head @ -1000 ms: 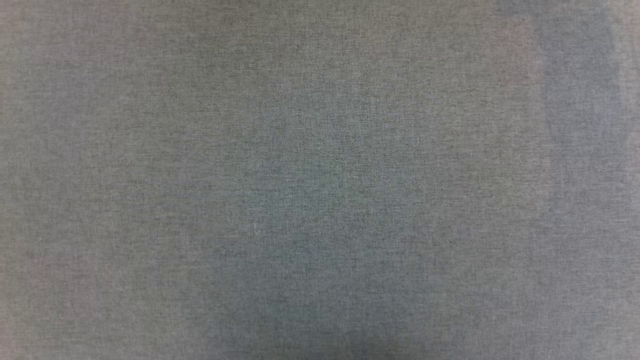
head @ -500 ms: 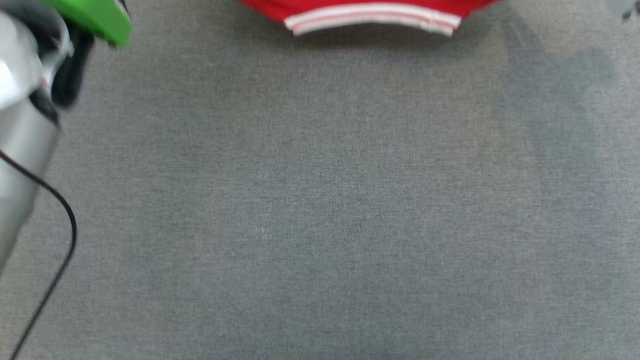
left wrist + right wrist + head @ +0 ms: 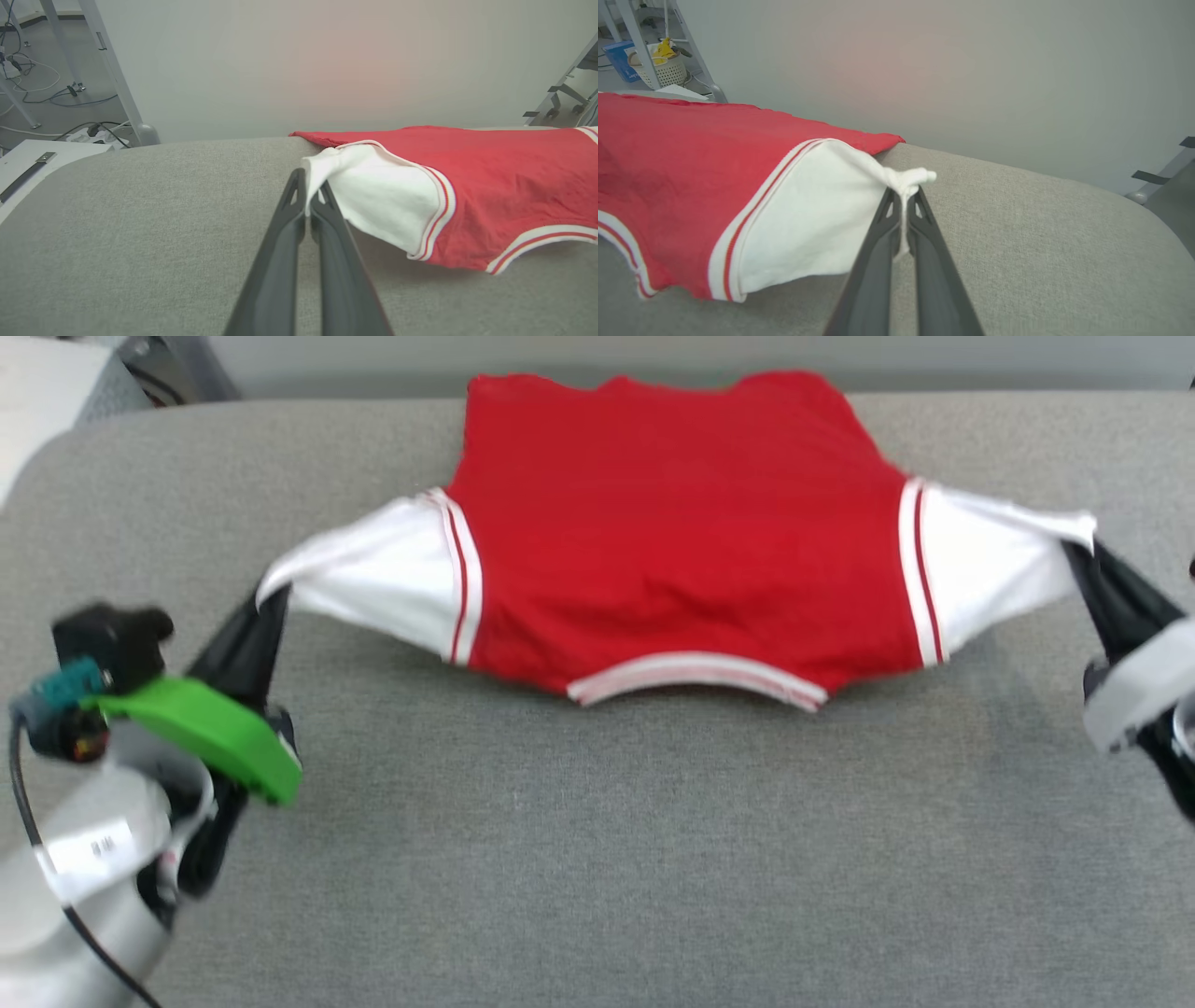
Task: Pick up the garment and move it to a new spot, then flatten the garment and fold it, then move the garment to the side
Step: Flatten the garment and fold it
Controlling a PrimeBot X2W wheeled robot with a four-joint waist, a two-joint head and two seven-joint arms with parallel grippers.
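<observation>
Your head camera has tilted up since a moment ago, so you now see the garment (image 3: 681,532) stretched across the far bench (image 3: 597,849), left pincer (image 3: 273,600) clamped on its left sleeve, right pincer (image 3: 1075,547) clamped on its right.

A grey fabric-covered desk (image 3: 597,859) stands before a plain pale wall (image 3: 327,60), with white metal legs (image 3: 120,79), loose floor cables (image 3: 46,91) and a white basket (image 3: 665,72) beyond.
</observation>
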